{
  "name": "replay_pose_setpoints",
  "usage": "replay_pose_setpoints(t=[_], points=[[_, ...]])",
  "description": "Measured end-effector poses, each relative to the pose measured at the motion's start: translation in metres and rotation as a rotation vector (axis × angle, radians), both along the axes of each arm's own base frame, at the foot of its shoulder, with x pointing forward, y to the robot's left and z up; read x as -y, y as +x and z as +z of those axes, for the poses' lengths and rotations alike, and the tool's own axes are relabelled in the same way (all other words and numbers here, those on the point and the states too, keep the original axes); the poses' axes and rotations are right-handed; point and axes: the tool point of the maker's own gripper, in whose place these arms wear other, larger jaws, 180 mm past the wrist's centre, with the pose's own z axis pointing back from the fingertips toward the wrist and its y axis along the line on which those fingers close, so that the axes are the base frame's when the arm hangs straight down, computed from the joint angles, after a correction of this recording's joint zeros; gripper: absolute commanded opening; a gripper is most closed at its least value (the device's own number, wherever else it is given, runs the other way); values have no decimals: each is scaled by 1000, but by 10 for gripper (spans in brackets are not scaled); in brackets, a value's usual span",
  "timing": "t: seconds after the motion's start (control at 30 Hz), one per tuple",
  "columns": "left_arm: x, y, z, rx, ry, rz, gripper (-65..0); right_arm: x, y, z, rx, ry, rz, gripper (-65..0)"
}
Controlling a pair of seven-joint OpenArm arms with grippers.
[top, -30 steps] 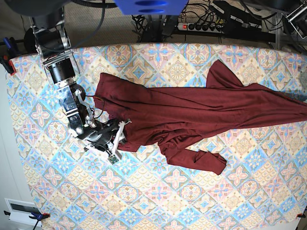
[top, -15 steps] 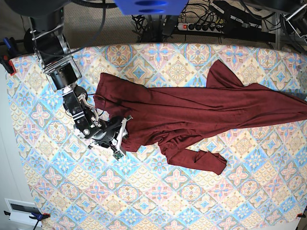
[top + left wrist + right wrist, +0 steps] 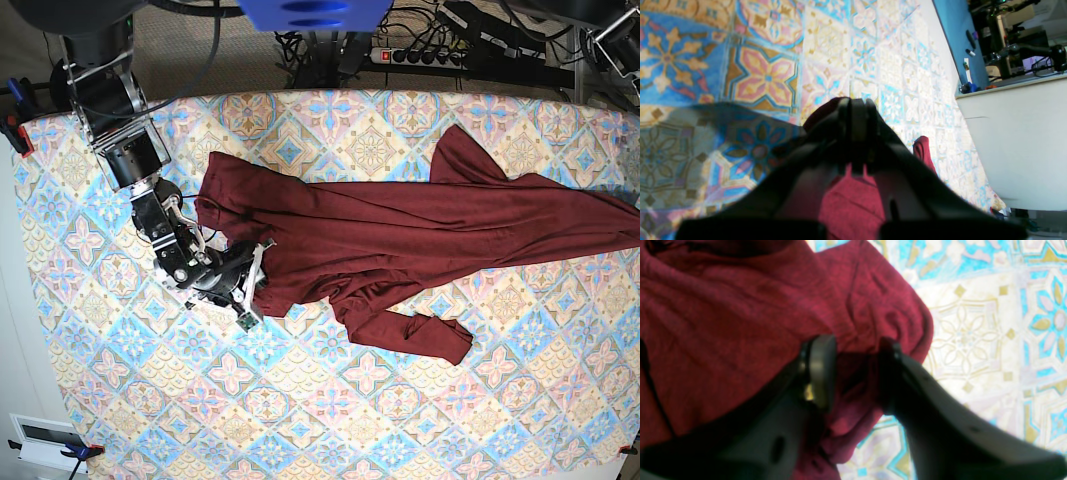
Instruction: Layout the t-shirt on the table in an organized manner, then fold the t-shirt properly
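t-shirt [image 3: 740,306] fold between right gripper [image 3: 857,371] fingers [image 3: 821,370]

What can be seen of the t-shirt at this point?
The t-shirt is plain dark maroon soft knit, lying crumpled and stretched across the table, not laid flat. One sleeve points toward the far edge and another is bunched near the middle. The right claw straddles a fold at its edge, jaws apart; the left claw is shut with maroon cloth around its tips.
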Motion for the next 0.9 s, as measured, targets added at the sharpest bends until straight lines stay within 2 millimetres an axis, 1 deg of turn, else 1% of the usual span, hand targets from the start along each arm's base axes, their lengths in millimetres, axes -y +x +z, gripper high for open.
replay_pose_setpoints(t=[0.07, 0.1, 0.17, 0.23, 0.33, 0.4, 0.43, 0.47, 0.57, 0.63, 0.73, 0.83, 0.9], points=[[0, 0, 0, 0, 1, -1, -650, -7, -6, 0, -12, 9, 68, -636], [0, 0, 0, 1, 1, -1, -650, -9, -8, -1, -15, 13, 80, -650], [0, 0, 0, 0, 1, -1, -650, -12, -12, 0, -16, 15, 113, -642], [0, 0, 0, 1, 1, -1, -650, -18, -12, 6, -2, 21, 144, -650], [-1, 0, 1, 0, 5, -1, -650, -31, -9, 27, 62, 43, 178, -650], [-1, 0, 2, -2, 8, -1, -650, -41, -10, 46, 115, 95, 183, -650], [-2, 0, 2, -1, 9, -1, -650, -43, -11, 54, 132, 121, 183, -650], [-2, 0, 4, 2, 10, -1, -650, -42, -12, 59, 146, 134, 178, -650], [-5, 1, 8, -1, 24, -3, -650, -32, -14, 66, 166, 132, 175, -650], [-8, 2, 15, 1, 39, -7, -650, -32, -16, 79, 183, 185, 179, -650], [-15, 2, 26, 10, 58, -5, -650, -32, -6, 108, 225, 315, 128, -650], [-31, -5, 44, 52, 74, 41, -650, -16, 6, 129, 256, 405, 53, -650], [-41, -11, 56, 88, 78, 76, -650, 2, 10, 136, 259, 432, 18, -650]])
